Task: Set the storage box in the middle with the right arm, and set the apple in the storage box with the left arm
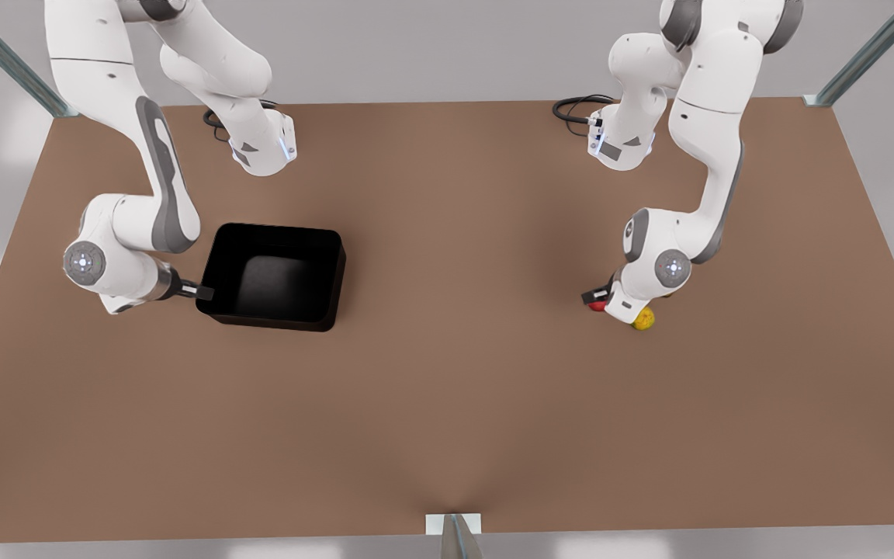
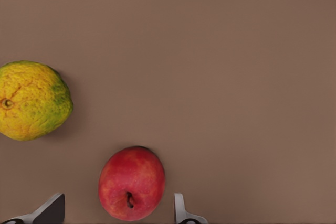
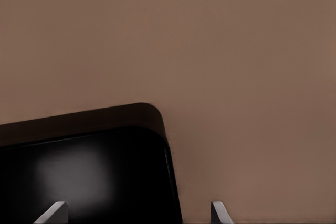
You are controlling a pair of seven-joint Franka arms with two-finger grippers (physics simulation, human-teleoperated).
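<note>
We see a brown bench [image 1: 447, 388] with two white arms reaching down over it.

The right arm is on the front view's left. Its right pincer [image 1: 200, 292] is low at the black box [image 1: 272, 276], right at the wall of the box that faces the bench's side edge. In the right wrist view the two fingertips [image 3: 52, 212] are spread wide, one over the inside of the box [image 3: 79, 171] and one outside, so the wall sits between them. They are not closed on it. The box is open on top and sits flat on the bench, toward the side on the front view's left, not in the middle.

The left arm is on the front view's right. Its left pincer [image 1: 599, 299] is low over the red apple [image 1: 597, 306]. In the left wrist view the apple [image 2: 132, 183] lies on the bench between the two fingertips [image 2: 181, 211]. The fingers are apart, one on each side of the apple, and there is a gap on both sides. It holds nothing.

A yellow-green fruit [image 2: 32, 100] lies near the apple, not touching it. In the front view it [image 1: 644, 318] peeks out from under the left arm.
</note>
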